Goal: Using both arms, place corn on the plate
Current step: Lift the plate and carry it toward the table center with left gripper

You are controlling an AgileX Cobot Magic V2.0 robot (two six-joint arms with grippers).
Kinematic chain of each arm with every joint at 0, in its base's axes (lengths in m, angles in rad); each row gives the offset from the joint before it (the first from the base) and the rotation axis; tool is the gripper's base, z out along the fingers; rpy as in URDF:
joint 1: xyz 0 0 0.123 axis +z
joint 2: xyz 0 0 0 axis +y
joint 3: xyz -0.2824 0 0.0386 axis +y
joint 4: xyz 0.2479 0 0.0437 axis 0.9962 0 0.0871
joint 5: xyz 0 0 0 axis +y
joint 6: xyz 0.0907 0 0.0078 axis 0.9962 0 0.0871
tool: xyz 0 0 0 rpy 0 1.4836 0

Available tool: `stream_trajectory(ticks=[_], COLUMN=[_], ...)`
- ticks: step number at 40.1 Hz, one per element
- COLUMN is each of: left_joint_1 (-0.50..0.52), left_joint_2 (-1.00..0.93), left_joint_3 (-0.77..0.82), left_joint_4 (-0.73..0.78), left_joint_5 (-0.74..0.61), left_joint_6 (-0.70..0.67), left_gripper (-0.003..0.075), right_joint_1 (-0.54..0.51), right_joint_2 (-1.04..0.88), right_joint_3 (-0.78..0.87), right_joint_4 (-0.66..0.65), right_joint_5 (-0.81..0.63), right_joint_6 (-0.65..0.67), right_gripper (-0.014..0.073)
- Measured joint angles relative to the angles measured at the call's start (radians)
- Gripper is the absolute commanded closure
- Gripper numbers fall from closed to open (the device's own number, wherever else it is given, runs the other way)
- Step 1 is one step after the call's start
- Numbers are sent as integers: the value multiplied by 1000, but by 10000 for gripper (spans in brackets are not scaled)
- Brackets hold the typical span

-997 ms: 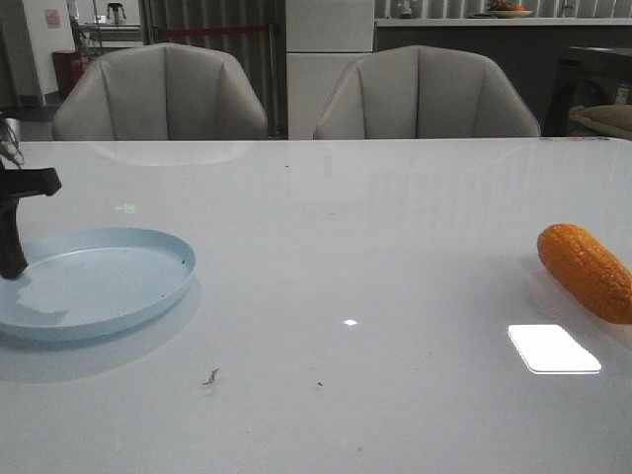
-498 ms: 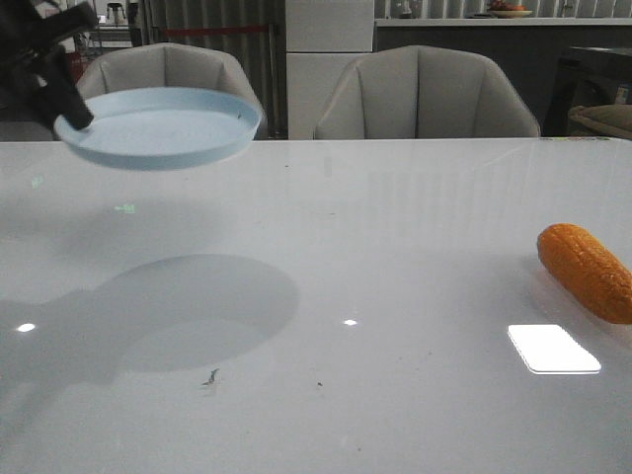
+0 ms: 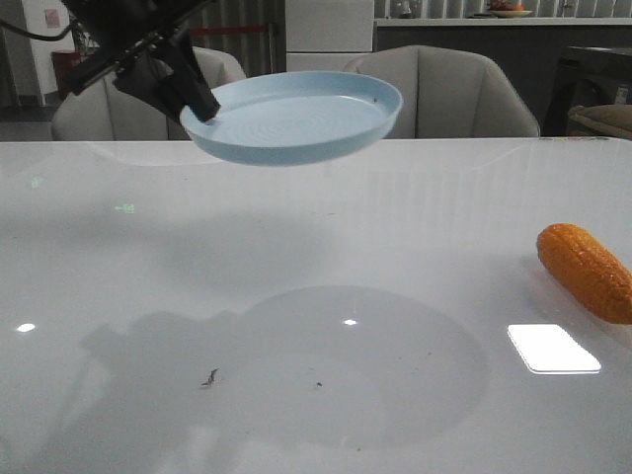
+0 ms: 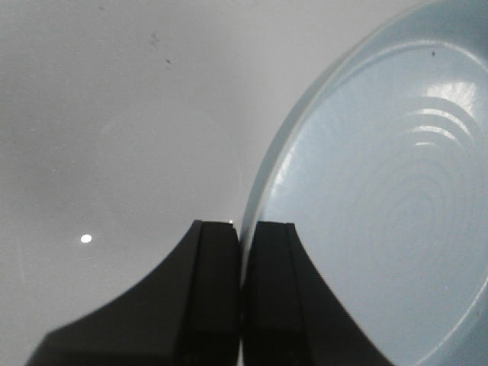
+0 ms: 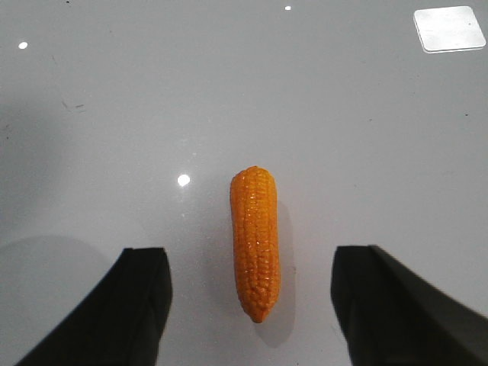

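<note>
The left claw (image 3: 202, 107) is clamped on the rim of the plate (image 3: 296, 118) and holds it high over the table (image 3: 316, 395), while the corn (image 5: 255, 244) lies on the table ahead of and below the wide-apart fingers of the right claw (image 5: 252, 305), not yet picked up.

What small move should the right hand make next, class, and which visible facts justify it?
Probably lower the right hand forward to the corn and close on it. In the right wrist view its fingers stand wide apart, above the cob, which lies on the table. The left hand already holds the plate in the air by its rim.
</note>
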Motion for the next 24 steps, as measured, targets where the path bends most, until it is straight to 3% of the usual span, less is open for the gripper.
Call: stream_trajectory(ticks=[8, 24], left_joint_1=[-88, -167], left_joint_2=[7, 184], left_joint_3=[2, 8], left_joint_4=[129, 149], left_joint_5=[-21, 25], left_joint_6=[-68, -84], left_gripper=[630, 630], right_joint_1=[0, 0], right_joint_2=[0, 0], right_joint_3=[0, 0], right_joint_4=[8, 11], right_joint_5=[0, 0], right_joint_6=[0, 0], right_gripper=[41, 41])
